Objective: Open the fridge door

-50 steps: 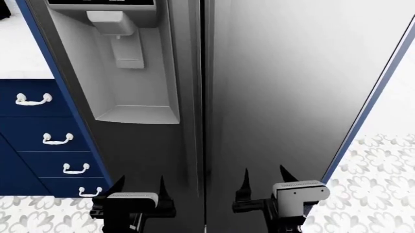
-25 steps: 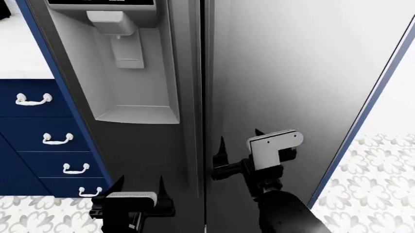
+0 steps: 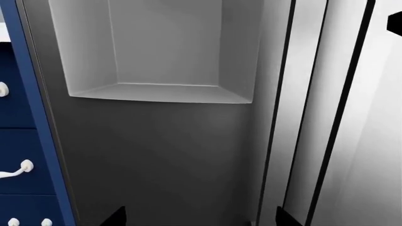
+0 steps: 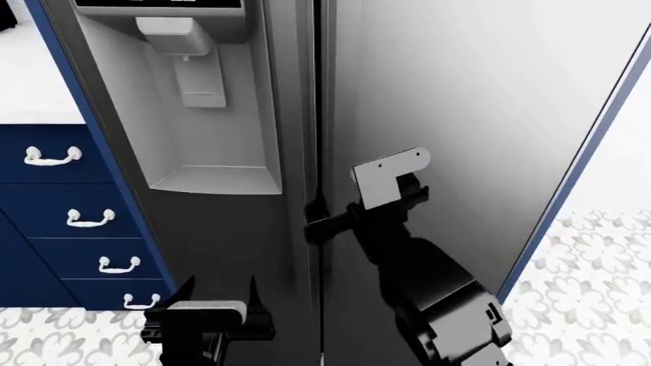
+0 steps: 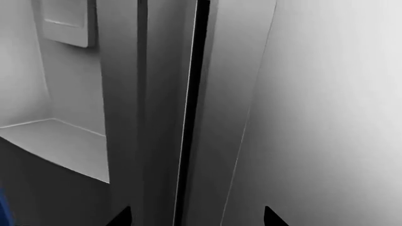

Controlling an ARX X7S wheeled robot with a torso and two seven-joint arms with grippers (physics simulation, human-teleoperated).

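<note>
Fridge door [image 4: 458, 114]: the plain steel panel fills the right half of the head view and is shut, its left edge meeting the dispenser door [image 4: 203, 229] along the dark central seam.

Near field, lower left of the head view: the left gripper [image 4: 216, 293] hangs in front of the dispenser door with its jaws spread and nothing between them. In the left wrist view its two finger tips show at the bottom edge, apart, facing the panel below the dispenser recess [image 3: 157, 52].

Middle field, centre of the head view: the right gripper [image 4: 317, 221] has risen and swung leftward over the last second, from low at the bottom right to the seam itself. Its jaws are apart and hold nothing. In the right wrist view they straddle the seam and the vertical handle bar [image 5: 217, 94] of the fridge door.

Far field, left edge: blue drawers [image 4: 61, 221] with white pulls; at the lower right, patterned floor [image 4: 590, 274].

Interpretation: the reach appears nearly complete. Closing on the bar, then pulling outward, would probably follow; a grasp on the neighbouring door's bar is the risk.
</note>
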